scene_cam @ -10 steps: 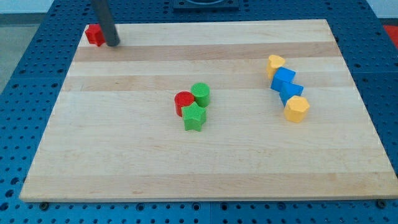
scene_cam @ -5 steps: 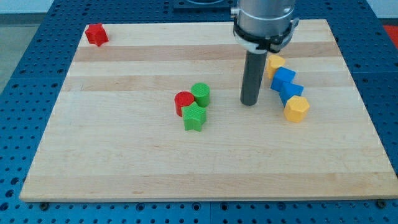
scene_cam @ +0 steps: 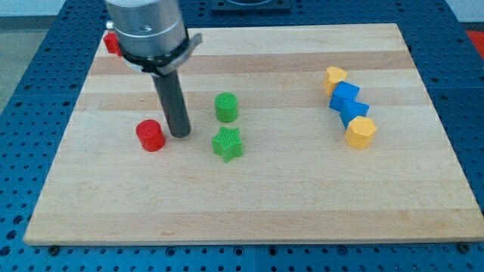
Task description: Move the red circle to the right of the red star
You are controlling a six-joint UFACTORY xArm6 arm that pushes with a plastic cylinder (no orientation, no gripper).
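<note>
No jaws here, just my tip [scene_cam: 180, 134], just right of the red circle [scene_cam: 150, 135], placed to shove it leftward. Red star [scene_cam: 112, 41] sits at the board's top-left corner, partly hidden by the arm. Green circle [scene_cam: 226, 107] and green star [scene_cam: 227, 143] lie further right.

worktop [scene_cam: 249, 204]: pale wood on blue pegboard | green circle [scene_cam: 226, 107]: centre, upright | green star [scene_cam: 227, 143]: just below it, apart | view's right, touching chain top to bottom: yellow block [scene_cam: 335, 78], blue block [scene_cam: 345, 96], blue block [scene_cam: 355, 112], yellow block [scene_cam: 361, 132]
</note>
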